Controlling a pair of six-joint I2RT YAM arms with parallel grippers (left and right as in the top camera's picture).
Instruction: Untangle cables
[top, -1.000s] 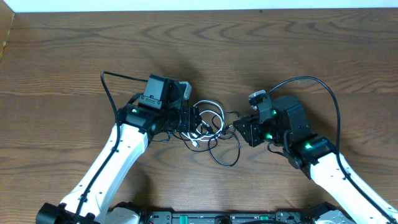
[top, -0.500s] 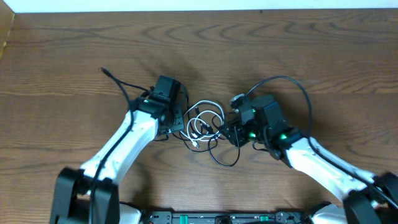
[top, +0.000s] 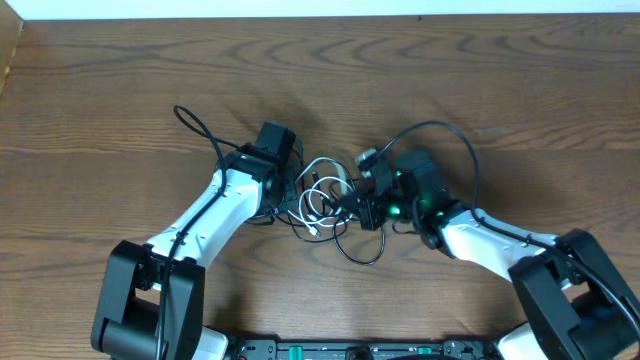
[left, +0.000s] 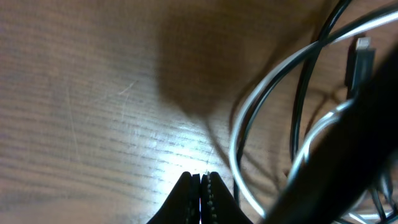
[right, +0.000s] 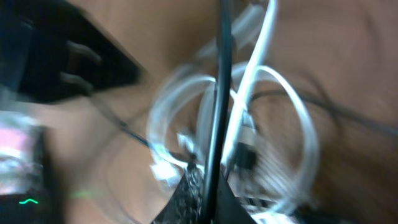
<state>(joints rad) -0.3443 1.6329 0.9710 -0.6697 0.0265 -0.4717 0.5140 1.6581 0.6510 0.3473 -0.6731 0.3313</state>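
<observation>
Wooden table (top: 520, 80), tangled cables (top: 322, 203) at centre, left jaws closed empty, right jaws closed on 1 black cable (right: 221, 93).

I work over a wooden table (top: 520, 90), dark brown, with long wavy grain running from left to right. Beyond its far edge lies a thin white strip (top: 300, 8); I cannot tell whether it is wall or floor. At the far left corner a paler wooden edge (top: 7, 60) slants in. The light is soft and even, falling from above. Seen close from my left wrist, the wood shows fine scratches, a bright patch of glare (left: 180, 155) and a blurred dark shadow just beyond it.
</observation>
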